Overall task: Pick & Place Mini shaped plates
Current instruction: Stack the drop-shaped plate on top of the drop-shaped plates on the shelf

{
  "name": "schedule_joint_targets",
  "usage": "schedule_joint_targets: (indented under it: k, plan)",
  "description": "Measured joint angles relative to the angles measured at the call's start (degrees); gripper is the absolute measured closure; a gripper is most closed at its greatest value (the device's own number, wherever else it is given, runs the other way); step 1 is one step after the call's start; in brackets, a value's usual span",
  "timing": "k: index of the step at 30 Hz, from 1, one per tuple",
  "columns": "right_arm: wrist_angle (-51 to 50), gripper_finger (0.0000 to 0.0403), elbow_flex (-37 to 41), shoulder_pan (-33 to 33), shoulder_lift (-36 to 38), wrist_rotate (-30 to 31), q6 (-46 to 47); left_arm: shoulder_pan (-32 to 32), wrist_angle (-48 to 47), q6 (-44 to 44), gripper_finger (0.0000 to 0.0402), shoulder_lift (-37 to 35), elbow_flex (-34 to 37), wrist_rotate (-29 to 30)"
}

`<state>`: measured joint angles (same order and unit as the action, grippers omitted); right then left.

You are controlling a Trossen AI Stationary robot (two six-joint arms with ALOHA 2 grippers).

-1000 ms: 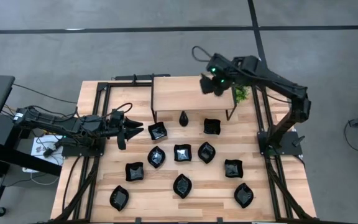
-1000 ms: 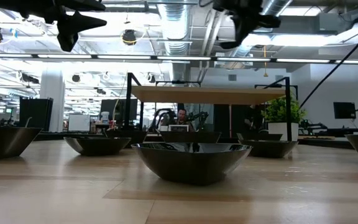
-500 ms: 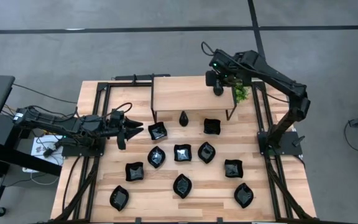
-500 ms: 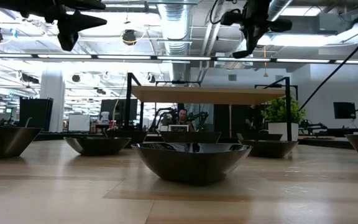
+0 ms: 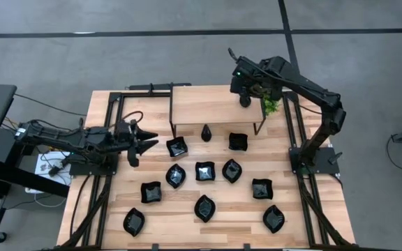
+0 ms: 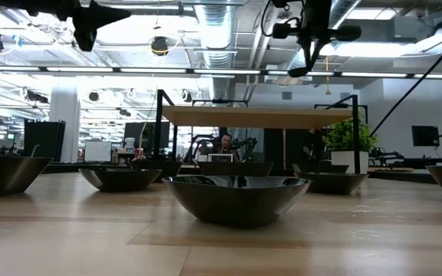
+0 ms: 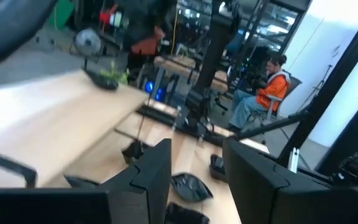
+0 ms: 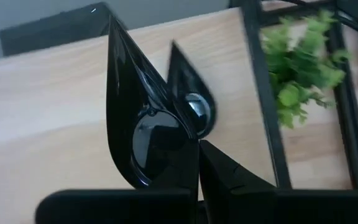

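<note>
Black teardrop plate (image 8: 146,121) is seen pinched in the right gripper (image 5: 245,87) above the small shelf (image 5: 201,104) at the high view's upper middle, its point turned away from the fingers in the right wrist view.

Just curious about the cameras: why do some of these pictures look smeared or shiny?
Left wrist view: somewhat smeared in the background, the left gripper sharp and a seated person fairly clear. Right wrist view: sharp, ceiling glare on the teardrop plate held by the right gripper. Low view: bright ceiling lights behind the nearest plate.
</note>
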<state>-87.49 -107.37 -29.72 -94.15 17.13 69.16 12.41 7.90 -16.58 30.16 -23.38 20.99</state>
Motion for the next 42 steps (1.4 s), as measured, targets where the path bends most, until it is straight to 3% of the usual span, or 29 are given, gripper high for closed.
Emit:
schedule_joint_targets:
  k: [4, 13, 20, 42]
  plan:
    - [-2.50, 0.0403, 0.00, -0.03, 0.01, 0.86, 5.50, -0.64, 0.32, 3.98, 0.0257, -3.71, 0.00, 0.01]
    - [-2.48, 0.0403, -0.03, 0.70, -2.87, 0.65, 7.10, -0.97, 1.24, 7.34, 0.0257, -10.54, 0.00, -0.61]
    - [-2.50, 0.0403, 0.11, -0.57, -8.22, -0.57, 3.48, -0.95, 1.16, 8.63, 0.0257, -10.62, 0.00, -1.33]
    - [-2.55, 0.0403, 3.73, -2.79, -8.06, -2.52, 1.23, -0.95, 1.16, 8.86, 0.0257, -10.63, 0.00, -0.61]
